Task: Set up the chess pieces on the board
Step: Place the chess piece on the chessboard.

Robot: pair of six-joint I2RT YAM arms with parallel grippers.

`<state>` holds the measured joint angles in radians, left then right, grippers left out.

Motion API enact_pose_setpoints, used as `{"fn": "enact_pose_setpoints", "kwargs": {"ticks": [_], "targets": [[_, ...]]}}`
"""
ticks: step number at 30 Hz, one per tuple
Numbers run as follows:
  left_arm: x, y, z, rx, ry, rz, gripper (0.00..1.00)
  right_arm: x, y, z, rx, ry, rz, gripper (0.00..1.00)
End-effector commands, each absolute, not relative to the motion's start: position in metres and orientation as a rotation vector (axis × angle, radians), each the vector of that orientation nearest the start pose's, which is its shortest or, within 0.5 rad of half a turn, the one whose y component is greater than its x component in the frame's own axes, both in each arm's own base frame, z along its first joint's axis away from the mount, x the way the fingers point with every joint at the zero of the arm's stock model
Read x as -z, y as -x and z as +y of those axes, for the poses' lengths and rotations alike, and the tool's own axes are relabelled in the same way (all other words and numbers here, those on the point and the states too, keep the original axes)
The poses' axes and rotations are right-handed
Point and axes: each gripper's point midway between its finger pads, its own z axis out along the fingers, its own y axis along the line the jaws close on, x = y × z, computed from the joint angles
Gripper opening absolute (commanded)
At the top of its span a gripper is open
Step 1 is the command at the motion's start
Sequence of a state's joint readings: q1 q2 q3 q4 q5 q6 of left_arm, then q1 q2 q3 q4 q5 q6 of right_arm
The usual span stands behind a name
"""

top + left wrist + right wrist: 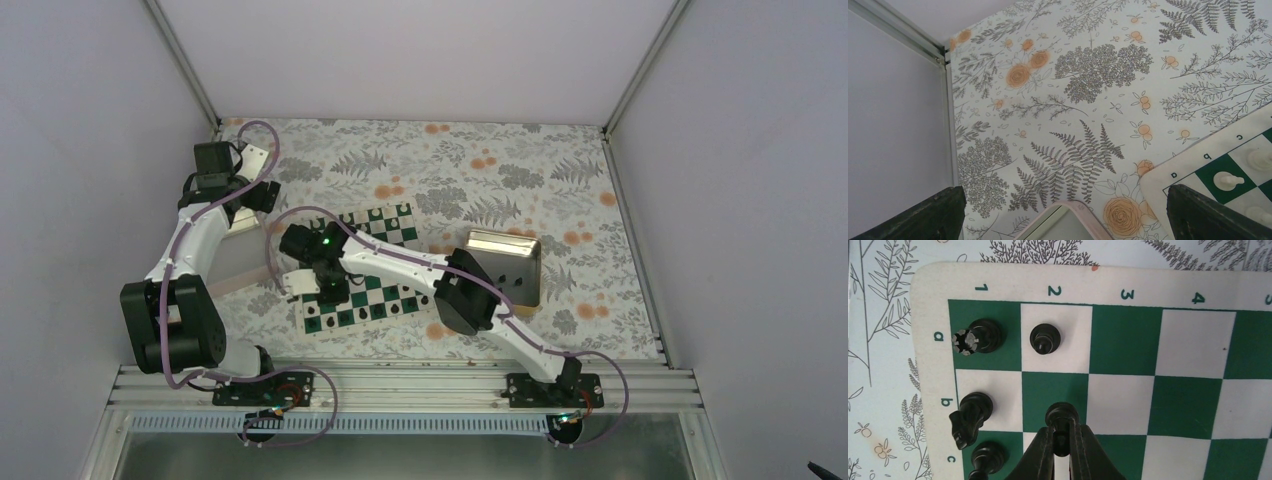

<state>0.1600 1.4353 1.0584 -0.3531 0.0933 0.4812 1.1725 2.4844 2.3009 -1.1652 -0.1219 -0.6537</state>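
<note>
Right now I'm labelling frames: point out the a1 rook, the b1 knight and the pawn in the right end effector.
rook (979, 336), right wrist view, its body.
knight (970, 417), right wrist view, its neck.
held pawn (1062, 414), right wrist view, its head.

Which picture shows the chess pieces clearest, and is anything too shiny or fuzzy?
Right wrist view: clearest; the black rook and the black pawn in the right fingers look crisp, with soft shadows on the board. Top external view: pieces tiny, the gold tray shines pale at its far edge. Left wrist view: tablecloth sharp, left fingers dark.
</note>
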Motion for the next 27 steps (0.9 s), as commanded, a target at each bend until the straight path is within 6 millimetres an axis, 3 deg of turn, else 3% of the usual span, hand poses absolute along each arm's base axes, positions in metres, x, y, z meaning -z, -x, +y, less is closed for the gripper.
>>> {"fn": "enact_pose_setpoints", "kwargs": {"ticks": [1, 20, 27], "targets": [[-0.191, -0.418, 0.048, -0.225, -0.414, 2.226, 1.0, -0.045, -0.176, 0.503, -0.293, 2.391, 1.756, 0.06], [-0.192, -0.418, 0.046, -0.22, -0.42, 2.222, 1.0, -0.022, -0.172, 0.491, -0.276, 2.454, 1.783, 0.06], [-0.192, -0.417, 0.046, -0.216, -0.421, 2.221, 1.0, -0.027, -0.175, 0.496, -0.286, 2.426, 1.774, 0.06]]}}
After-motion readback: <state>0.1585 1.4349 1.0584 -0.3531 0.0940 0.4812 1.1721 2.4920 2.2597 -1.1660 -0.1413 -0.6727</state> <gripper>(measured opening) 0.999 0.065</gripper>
